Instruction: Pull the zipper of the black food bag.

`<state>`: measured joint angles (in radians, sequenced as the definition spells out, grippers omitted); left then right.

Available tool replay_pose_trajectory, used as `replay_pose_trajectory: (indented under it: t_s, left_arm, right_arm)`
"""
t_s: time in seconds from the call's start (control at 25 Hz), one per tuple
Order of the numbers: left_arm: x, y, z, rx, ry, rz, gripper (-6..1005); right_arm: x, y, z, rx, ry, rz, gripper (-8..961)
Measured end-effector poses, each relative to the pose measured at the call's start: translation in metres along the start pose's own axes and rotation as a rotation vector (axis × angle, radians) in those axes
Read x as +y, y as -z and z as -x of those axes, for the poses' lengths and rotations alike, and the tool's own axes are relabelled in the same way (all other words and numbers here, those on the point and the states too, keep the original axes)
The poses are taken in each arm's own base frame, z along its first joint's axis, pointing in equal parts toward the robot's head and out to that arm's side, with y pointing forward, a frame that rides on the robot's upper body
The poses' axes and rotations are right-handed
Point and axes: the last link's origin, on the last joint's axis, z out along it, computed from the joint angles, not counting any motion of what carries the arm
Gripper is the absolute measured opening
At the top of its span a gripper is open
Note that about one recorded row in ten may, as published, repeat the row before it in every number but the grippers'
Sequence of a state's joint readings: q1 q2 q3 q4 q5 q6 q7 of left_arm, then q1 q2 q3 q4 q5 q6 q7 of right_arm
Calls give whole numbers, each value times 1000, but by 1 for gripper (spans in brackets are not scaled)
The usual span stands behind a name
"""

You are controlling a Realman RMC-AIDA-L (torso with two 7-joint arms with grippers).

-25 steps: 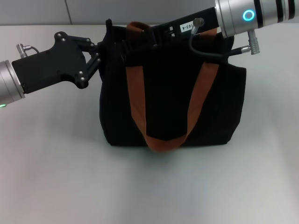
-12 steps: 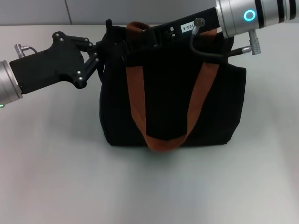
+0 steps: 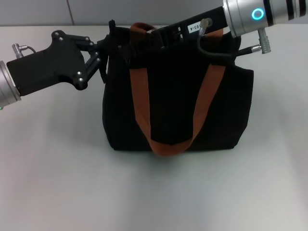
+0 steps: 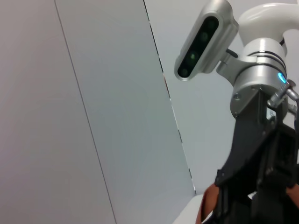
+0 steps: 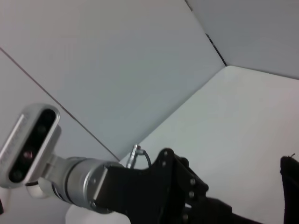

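The black food bag [image 3: 178,106] stands upright mid-table, its rust-orange strap handles [image 3: 139,96] hanging down the front. My left gripper [image 3: 107,48] is at the bag's top left corner, shut on the black fabric there. My right gripper [image 3: 147,37] reaches in from the right and lies along the bag's top edge, black against black. The silver zipper pull is hidden behind the grippers. The left wrist view shows the right arm's gripper body [image 4: 261,186] and a bit of orange strap [image 4: 205,210]. The right wrist view shows the left arm's gripper [image 5: 177,191] and a bag corner [image 5: 290,186].
The bag stands on a pale grey table [image 3: 57,168] with a grey wall behind it [image 3: 33,12]. The right arm's cable [image 3: 211,50] loops over the bag's top right. Bare table lies in front of the bag and to both sides.
My right arm has shifted slightly right along the bag's top. My left gripper has shifted slightly left and up, still on the bag's corner.
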<state>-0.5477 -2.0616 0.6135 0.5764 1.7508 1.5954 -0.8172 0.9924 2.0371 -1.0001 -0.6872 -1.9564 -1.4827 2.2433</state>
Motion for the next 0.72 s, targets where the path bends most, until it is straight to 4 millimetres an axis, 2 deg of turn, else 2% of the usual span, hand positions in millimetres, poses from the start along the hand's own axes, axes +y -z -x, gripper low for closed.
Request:
replay_pose_trajectory:
  t_s: [0.72]
  left_arm:
    - [-10, -15, -11, 21, 0, 17, 33]
  right_arm:
    - [1, -5, 2, 11, 42, -10, 375]
